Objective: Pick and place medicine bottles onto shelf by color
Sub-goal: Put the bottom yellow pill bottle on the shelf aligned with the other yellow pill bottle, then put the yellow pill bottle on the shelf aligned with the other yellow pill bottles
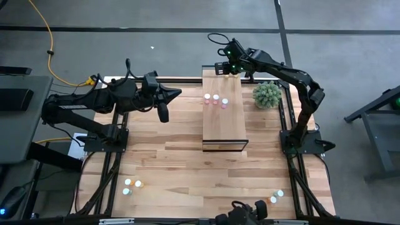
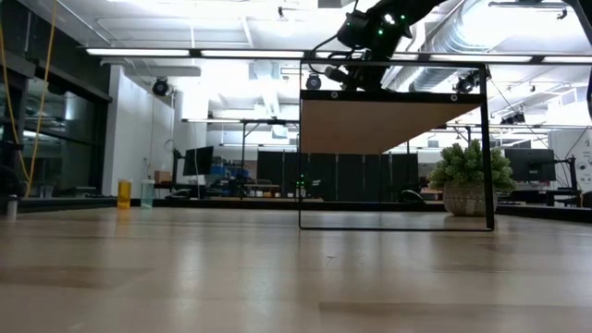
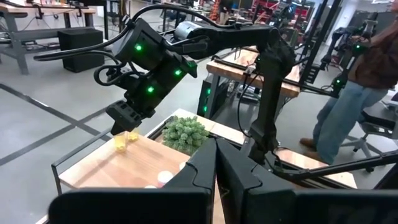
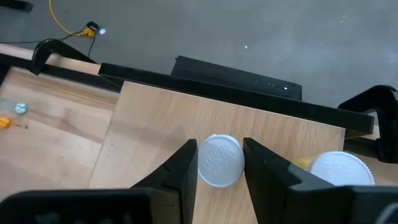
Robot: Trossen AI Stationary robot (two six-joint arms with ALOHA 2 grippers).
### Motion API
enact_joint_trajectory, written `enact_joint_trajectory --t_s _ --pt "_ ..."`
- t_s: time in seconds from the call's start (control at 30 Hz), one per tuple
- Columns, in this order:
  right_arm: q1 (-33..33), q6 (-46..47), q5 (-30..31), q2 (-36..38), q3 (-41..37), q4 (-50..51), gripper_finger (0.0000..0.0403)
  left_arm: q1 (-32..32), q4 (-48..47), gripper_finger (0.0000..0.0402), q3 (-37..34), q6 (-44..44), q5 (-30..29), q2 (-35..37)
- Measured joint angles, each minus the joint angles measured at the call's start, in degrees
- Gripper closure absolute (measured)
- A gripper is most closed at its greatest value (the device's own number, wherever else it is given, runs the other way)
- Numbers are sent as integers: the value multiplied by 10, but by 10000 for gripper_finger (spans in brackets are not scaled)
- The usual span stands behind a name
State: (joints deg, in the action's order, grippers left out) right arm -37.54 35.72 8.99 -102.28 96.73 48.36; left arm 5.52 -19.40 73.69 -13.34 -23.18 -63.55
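Yellow bottle pinched by right gripper over shelf end, left gripper closed

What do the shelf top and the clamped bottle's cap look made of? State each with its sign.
Shelf: light wood board, matte, faint grain showing, dark frame edge probably metal. Cap between the right gripper fingers: white, likely plastic, smooth with raised lettering.

You're working in an open robotics lab: beyond your plank tabletop stand long workbenches on grey concrete, monitors, ceiling ducts, and a person beside another rig.
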Motion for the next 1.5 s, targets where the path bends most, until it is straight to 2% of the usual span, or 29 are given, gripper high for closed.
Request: enact_joint_trajectory --t_s 0.23,0.7,0.97,1.23,1.33,1.5 --pt "0 -2 4 0 0 1 295 0 0 401 0 0 0 0" --pt "0 -15 20 -3 -2 7 212 0 0 401 0 -2 0 0" --pt "-1 -47 27 4 -2 -73 206 0 0 401 0 -11 0 0" --pt "-15 -121 29 59 -1 -133 206 0 -1 401 0 -15 0 0" --pt "-17 -159 -19 96 -1 -128 206 0 -2 401 0 -15 2 0" --pt "15 -245 -160 170 -1 -66 206 0 -1 401 0 8 39 5"
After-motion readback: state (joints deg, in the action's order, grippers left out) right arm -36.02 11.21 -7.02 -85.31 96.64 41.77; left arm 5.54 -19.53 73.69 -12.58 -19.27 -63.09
